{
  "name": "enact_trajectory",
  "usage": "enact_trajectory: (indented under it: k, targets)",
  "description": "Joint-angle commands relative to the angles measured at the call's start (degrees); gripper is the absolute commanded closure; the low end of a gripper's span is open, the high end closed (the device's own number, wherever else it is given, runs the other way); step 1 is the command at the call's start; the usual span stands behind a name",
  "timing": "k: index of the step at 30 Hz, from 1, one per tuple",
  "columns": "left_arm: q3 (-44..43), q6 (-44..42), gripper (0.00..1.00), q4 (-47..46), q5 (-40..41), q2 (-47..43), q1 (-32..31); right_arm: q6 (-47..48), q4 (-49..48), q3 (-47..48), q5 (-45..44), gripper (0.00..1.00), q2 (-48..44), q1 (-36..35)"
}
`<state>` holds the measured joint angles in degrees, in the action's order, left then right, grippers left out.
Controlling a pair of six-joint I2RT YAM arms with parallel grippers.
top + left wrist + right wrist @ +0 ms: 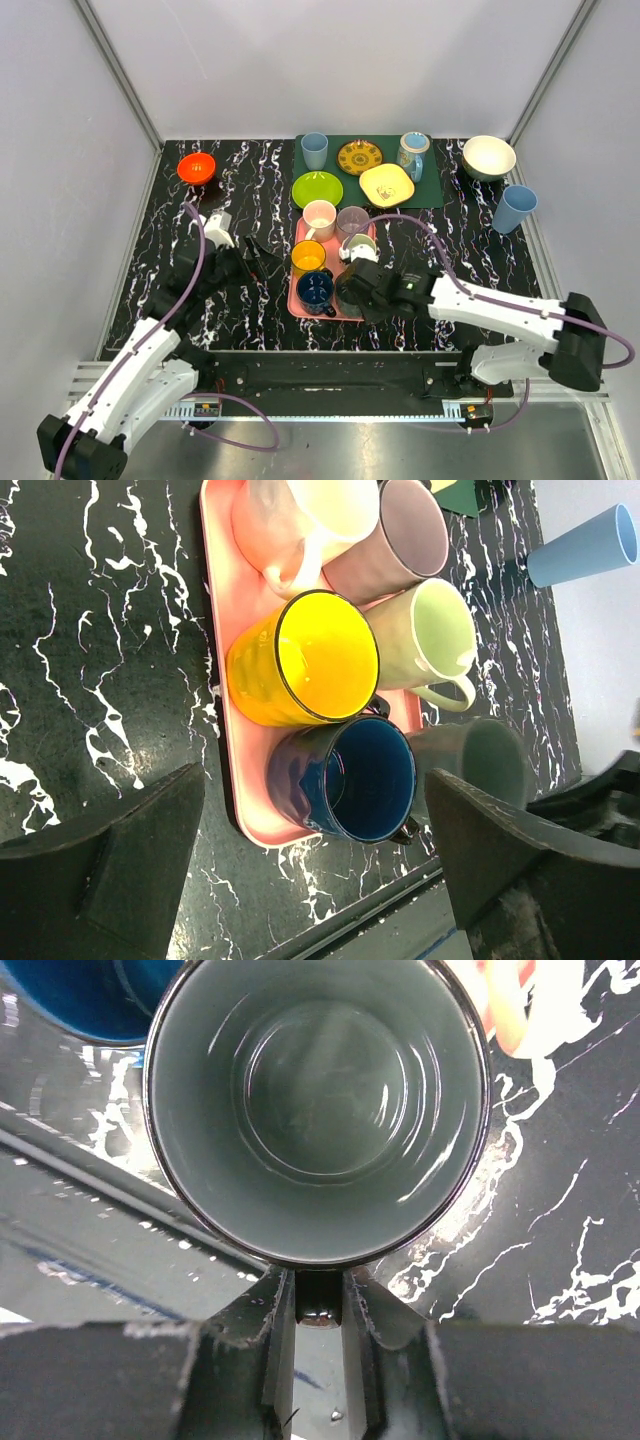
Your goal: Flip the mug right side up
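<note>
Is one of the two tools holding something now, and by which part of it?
The right tool holds the grey mug by its handle. The left tool is open and holds nothing.

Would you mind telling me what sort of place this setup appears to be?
Probably a lab robot test cell, not a kitchen: plain white panels on aluminium framing enclose a marble-patterned table, a left arm and a right arm are bolted at its near edge, and mugs fill a pink tray.
</note>
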<state>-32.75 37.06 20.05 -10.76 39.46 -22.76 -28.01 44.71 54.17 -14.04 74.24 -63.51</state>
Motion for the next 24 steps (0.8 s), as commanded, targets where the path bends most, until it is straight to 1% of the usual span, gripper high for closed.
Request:
enact_trajectory:
  k: [1,3,6,8,9,10,12,13,14,15,16,17,18,19,20,21,22,23,24]
  targets:
    - [-3.2,-0.7,0.07,-0.7,0.7,-1.7,-0.2,-2.6,4.4,8.9,-1.7,1.0,-7.6,-0.8]
    - [-4.2,-0.8,0.07,0.0,1.5,-1.9,-0.1,-3.4,5.6,10.2,-1.2,1.0,-10.5,-0.7]
    - [-5.4,0.0,0.08,0.2,3.1,-3.1,-0.2,-5.5,3.8,12.0,0.8,1.0,-15.4,-0.7]
    - [-5.7,1.1,0.08,-0.5,3.6,-4.7,-0.1,-7.0,-1.8,11.7,2.3,1.0,-20.1,-0.7]
    - [-5.6,1.5,0.08,-1.3,3.6,-5.7,-0.1,-7.1,-4.8,11.0,4.6,1.0,-21.7,-0.7]
    - [-5.0,2.6,0.09,-4.9,2.9,-8.0,-0.1,-7.7,-11.3,9.3,5.2,1.0,-23.6,-0.7]
    - [-1.5,4.2,0.07,-10.7,0.0,-11.1,-0.1,-7.9,-18.9,7.1,7.2,1.0,-28.1,-0.7]
    - [-0.7,6.3,0.06,-16.2,-0.9,-13.4,-0.2,-8.1,-25.1,5.5,7.8,1.0,-29.0,-0.2]
    - [0.0,7.0,0.04,-17.9,-2.0,-14.1,-0.2,-7.7,-28.0,4.9,8.8,1.0,-29.8,0.2]
    - [-0.1,7.4,0.02,-21.3,-5.7,-14.1,-0.1,-7.8,-30.9,4.3,11.1,1.0,-30.1,0.7]
    - [-0.5,8.3,0.01,-22.9,-8.4,-13.3,-0.1,-8.5,-36.4,3.1,12.4,1.0,-30.1,2.2]
    - [-1.1,8.9,0.01,-24.4,-13.7,-12.6,-0.1,-9.0,-39.3,2.4,13.9,1.0,-30.0,3.2]
    - [-1.2,9.8,0.01,-28.2,-16.5,-11.8,-0.2,-10.0,-42.1,1.8,18.0,1.0,-29.9,4.3]
    - [-1.2,12.6,0.01,-30.7,-18.8,-10.3,-0.1,-12.7,-48.9,0.0,20.0,1.0,-29.6,7.6]
    - [-0.3,14.5,0.01,-33.6,-22.7,-9.8,-0.1,-14.6,-52.6,-1.2,22.2,1.0,-29.5,9.3]
    - [0.5,16.5,0.01,-40.3,-24.1,-9.4,-0.1,-16.7,-56.2,-2.5,26.8,1.0,-29.1,11.5]
    - [1.4,20.1,0.01,-43.7,-24.9,-9.2,-0.2,-21.3,-62.6,-4.5,28.8,1.0,-27.9,13.5]
    - [3.3,21.6,0.01,-46.7,-25.7,-9.5,-0.1,-23.4,-65.9,-5.5,30.5,1.0,-27.1,16.6]
    - [4.2,22.7,0.01,-50.8,-25.7,-9.7,-0.2,-25.4,-69.1,-6.4,33.8,1.0,-26.3,18.1]
